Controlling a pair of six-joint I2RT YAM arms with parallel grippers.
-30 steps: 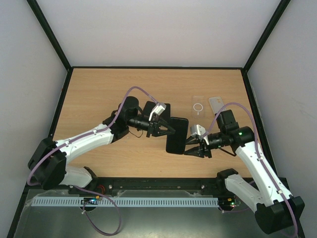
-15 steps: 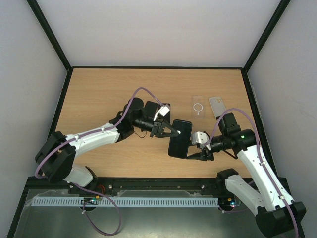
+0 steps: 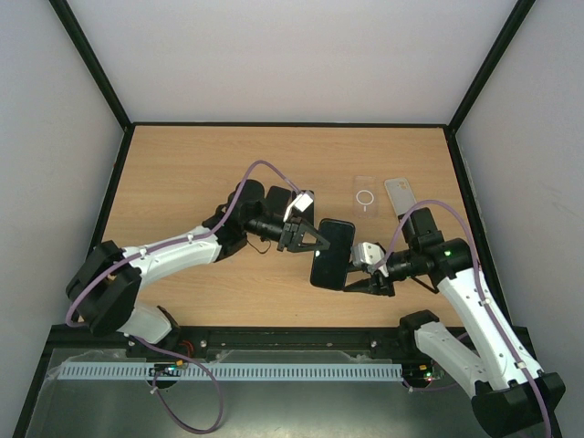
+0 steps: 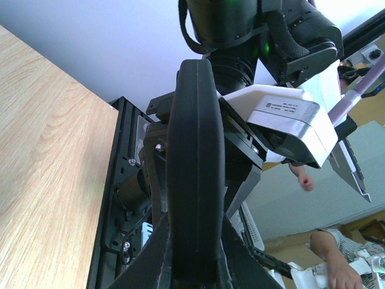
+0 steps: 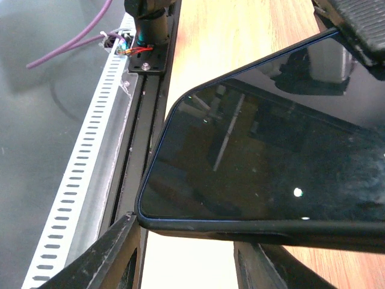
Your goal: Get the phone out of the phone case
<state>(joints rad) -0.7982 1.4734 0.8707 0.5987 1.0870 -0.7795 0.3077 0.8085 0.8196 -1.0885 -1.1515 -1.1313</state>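
The phone [image 3: 331, 254], dark-screened and seated in its black phone case [image 5: 240, 226], is held above the table between the two arms. My left gripper [image 3: 318, 239] is shut on the phone's upper left long edge. In the left wrist view the phone [image 4: 192, 156] stands edge-on between the fingers [image 4: 153, 259] of that gripper [image 4: 195, 262]. My right gripper [image 3: 352, 284] sits at the phone's near right corner, jaws apart. In the right wrist view, one finger [image 5: 114, 253] of this gripper [image 5: 186, 259] touches the case's corner and the other lies under the case's rim.
A clear case with a white ring [image 3: 365, 198] and a grey flat piece [image 3: 399, 194] lie on the wooden table [image 3: 182, 173] at the back right. A black flat object [image 3: 277, 198] lies behind the left wrist. A black rail [image 3: 292, 342] runs along the near edge.
The left arm carried the phone right and slightly nearer. The right gripper shifted nearer the rail to meet the phone's corner, and its jaws narrowed slightly.
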